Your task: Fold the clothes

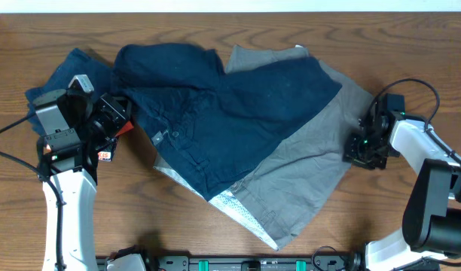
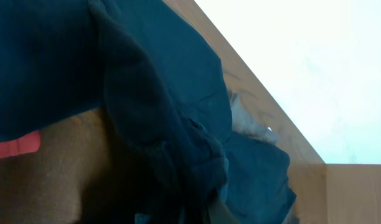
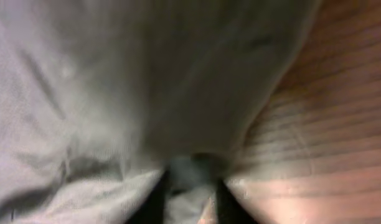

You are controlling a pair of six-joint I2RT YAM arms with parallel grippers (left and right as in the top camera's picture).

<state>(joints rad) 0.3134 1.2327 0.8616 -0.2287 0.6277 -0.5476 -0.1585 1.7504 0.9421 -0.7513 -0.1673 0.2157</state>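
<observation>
Roughly | navy garment point(image 1: 230, 113) lengthwise left-right | grey garment point(image 1: 313, 165) beneath, diagonal

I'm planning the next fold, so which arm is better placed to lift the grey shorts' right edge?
Right, most likely. Its fingers are closing on the grey shorts at that edge in the wrist view, while the left arm sits on the far side by the navy shorts.

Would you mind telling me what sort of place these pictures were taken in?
Most likely a robotics lab bench set up for folding practice: a wooden table, the left arm and right arm at its near side, and a navy garment lying over a grey garment.
</observation>
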